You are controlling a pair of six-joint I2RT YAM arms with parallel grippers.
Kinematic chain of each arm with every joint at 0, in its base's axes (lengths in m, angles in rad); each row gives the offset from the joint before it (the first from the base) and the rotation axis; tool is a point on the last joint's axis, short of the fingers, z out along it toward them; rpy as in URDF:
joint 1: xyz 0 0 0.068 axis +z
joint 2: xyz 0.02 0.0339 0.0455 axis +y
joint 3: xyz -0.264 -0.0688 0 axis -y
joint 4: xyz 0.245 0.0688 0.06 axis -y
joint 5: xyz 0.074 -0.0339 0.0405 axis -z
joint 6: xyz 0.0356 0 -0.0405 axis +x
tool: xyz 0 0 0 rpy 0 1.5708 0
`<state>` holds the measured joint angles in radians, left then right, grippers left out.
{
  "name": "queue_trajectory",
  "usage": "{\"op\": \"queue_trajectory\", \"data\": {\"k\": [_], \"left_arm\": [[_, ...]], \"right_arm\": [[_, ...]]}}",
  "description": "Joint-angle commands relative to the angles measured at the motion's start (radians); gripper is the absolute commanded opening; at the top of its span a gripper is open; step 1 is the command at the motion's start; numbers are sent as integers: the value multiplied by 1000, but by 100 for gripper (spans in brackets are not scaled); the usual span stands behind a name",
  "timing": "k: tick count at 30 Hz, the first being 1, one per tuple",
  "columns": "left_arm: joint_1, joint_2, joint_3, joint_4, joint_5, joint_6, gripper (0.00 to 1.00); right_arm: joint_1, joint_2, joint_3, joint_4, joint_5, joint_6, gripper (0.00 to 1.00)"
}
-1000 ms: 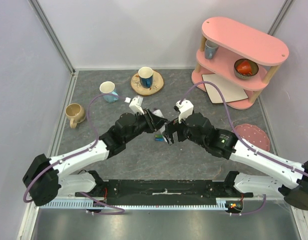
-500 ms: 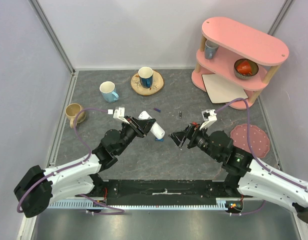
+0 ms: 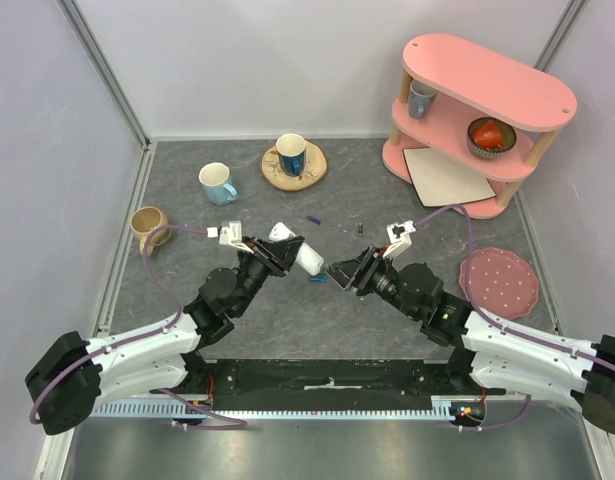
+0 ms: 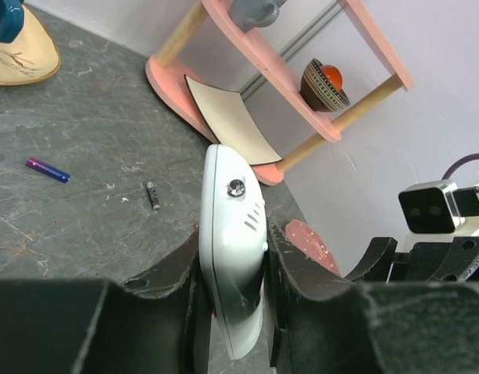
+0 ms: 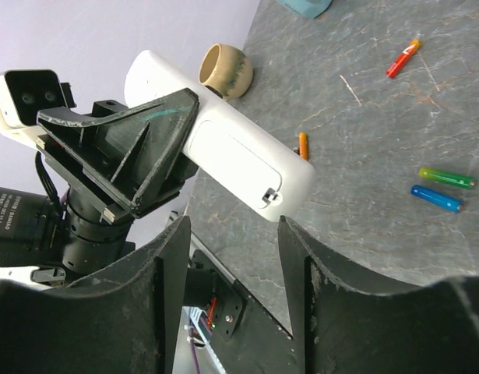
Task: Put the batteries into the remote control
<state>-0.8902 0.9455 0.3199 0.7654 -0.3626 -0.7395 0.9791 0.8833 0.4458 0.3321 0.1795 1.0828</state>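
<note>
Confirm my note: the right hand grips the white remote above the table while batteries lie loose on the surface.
Wrong hand: the left hand grips the remote control, as the left wrist view shows; the right hand is open and empty. The batteries do lie loose on the table.

Closed in on three sides by plain pale lilac wall panels (image 3: 257,60), joined at the far corners by slanting grey metal posts (image 3: 107,70). Floored with a dark grey marbled stone-look surface (image 3: 287,320), edged along the left by a light metal rail (image 3: 122,230). Furnished at the far right with a pink oval three-tier shelf unit (image 3: 487,75) on pale wooden dowel legs (image 3: 540,148). Lit evenly and softly, with faint shadows. Bounded at the near edge by a brushed grey metal strip (image 3: 317,450).
</note>
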Motion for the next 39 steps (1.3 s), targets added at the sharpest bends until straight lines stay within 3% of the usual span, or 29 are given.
{"op": "queue_trajectory", "data": {"k": [1, 39], "left_arm": [[-10, -10, 5, 75, -53, 69, 2], [-33, 1, -12, 123, -21, 74, 2]], "right_arm": [[3, 45, 10, 150, -9, 42, 55], [-8, 167, 11, 231, -15, 75, 49]]}}
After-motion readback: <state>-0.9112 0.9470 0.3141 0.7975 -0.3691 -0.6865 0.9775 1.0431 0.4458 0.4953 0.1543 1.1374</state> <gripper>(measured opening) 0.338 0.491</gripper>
